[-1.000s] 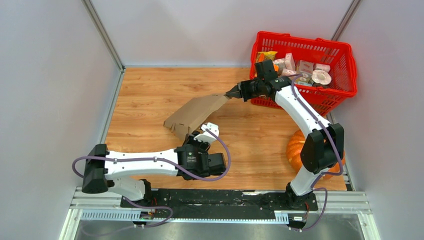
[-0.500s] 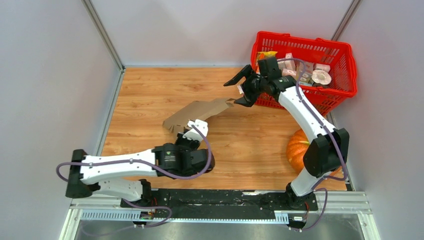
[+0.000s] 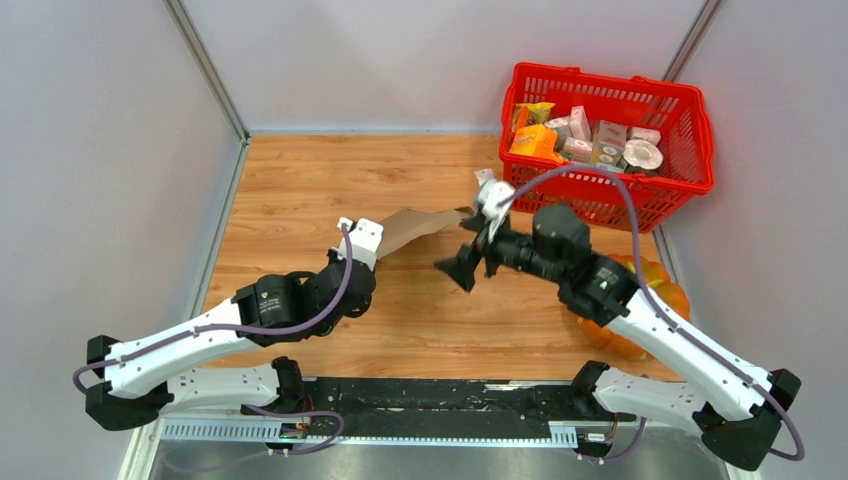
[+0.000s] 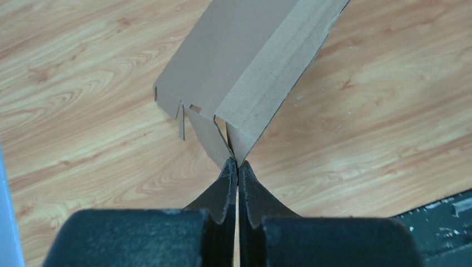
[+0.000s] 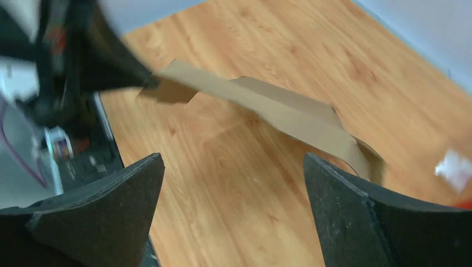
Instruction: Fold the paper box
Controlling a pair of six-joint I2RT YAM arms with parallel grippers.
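Two grippers flank the paper box (image 3: 420, 226), which sits over the wooden worktop (image 3: 300, 185) to the left of the red basket (image 3: 650, 205) and slightly nearer the arm bases than it. The left gripper (image 4: 237, 166) is pressed together on the box corner farthest from the basket, pinching a cardboard point where the folded panels meet. In its wrist view the sheet rises away from the fingertips in a tent-like fold, with small flaps at one edge. The right gripper (image 3: 468, 245) is spread wide and holds nothing, just beside the box end nearest the basket, clear of the cardboard. Its wrist view shows the box as a thin bent strip casting a shadow on the worktop. An orange pumpkin (image 3: 668, 290) lies in front of the basket, partly behind the right arm.
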